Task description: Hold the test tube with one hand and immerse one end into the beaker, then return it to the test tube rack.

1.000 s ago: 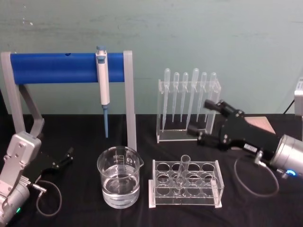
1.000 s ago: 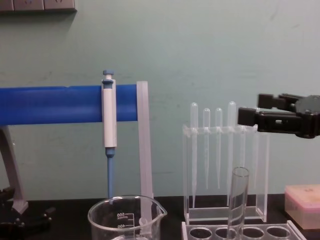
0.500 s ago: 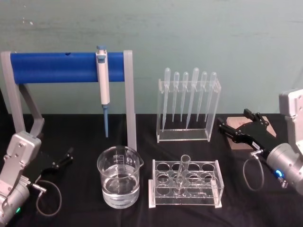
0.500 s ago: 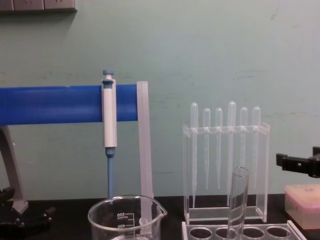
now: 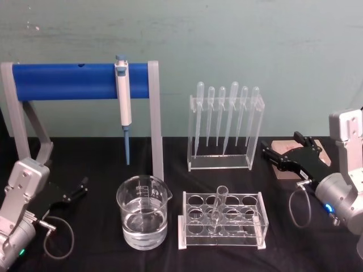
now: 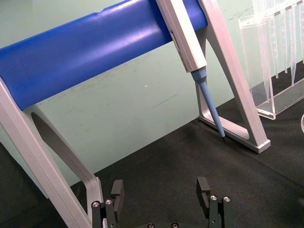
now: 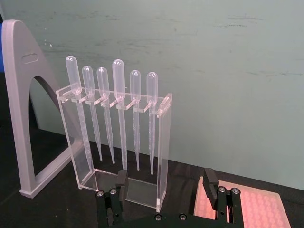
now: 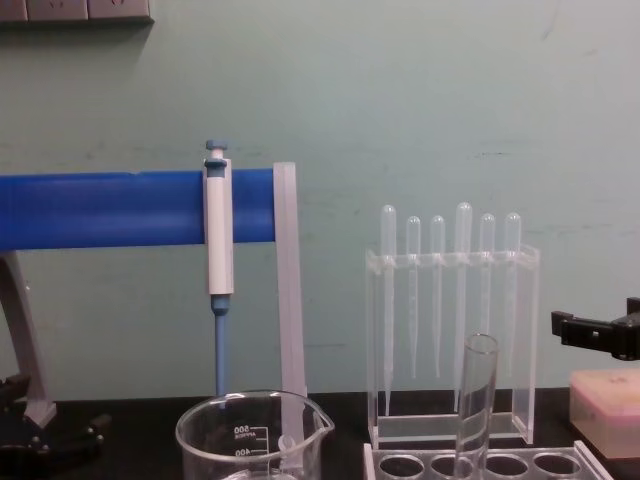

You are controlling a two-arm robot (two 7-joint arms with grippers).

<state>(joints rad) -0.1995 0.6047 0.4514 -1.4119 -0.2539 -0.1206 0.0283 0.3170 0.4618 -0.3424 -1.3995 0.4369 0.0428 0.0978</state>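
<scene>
Since a second ago the right black two-finger gripper [image 5: 283,158] has pulled back from above the rack, and it now hovers low over the pink pad [image 5: 286,152] with jaws released and nothing held, while the left gripper [image 5: 76,190] stays parked with jaws apart above the black desk [image 5: 96,255]. With the clear glass test tube [image 5: 217,208] standing tilted in the clear acrylic rack [image 5: 222,221], just right of the wide water-filled glass beaker [image 5: 143,211], this looks like the return completed, so the arm should settle clear of the pipette stand [image 5: 226,127] behind.

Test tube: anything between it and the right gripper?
Nothing visible. The test tube stands in its clear rack; the open right gripper sits back-right of it over the pink box, with a clear gap between.
</scene>
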